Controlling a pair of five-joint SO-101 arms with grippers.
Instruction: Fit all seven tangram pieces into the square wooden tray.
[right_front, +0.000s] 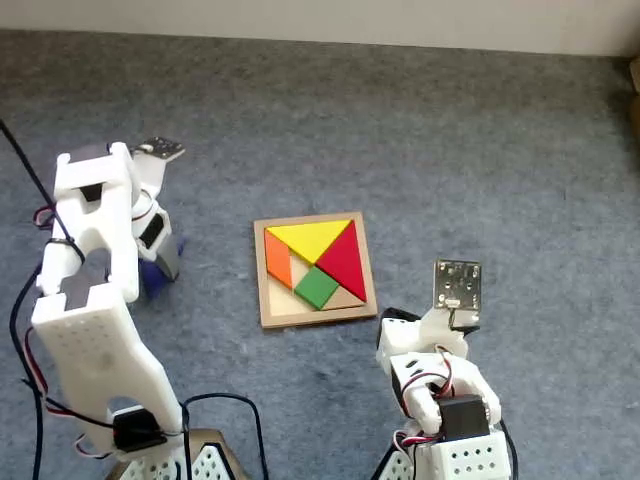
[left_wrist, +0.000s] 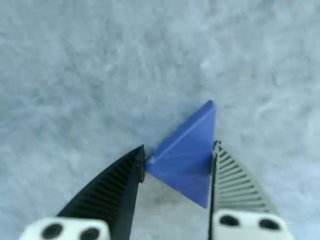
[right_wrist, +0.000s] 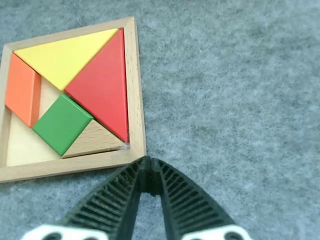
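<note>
While the left end effector (left_wrist: 179, 149) grips the blue triangle (left_wrist: 186, 156) between its two fingers, the right end effector (right_wrist: 150, 165) is pressed shut on nothing.
The square wooden tray (right_wrist: 136, 100) lies on the grey desk (right_wrist: 240, 100) just ahead of the right end effector's tips, well apart from the left one. In the tray: yellow triangle (right_wrist: 65, 55), red triangle (right_wrist: 102, 85), orange piece (right_wrist: 20, 90), green square (right_wrist: 61, 124), plain wood triangle (right_wrist: 95, 141). One tray edge is cut off in the right wrist view. In the high view the left arm mostly hides the blue triangle. Can't tell if it's off the desk.
</note>
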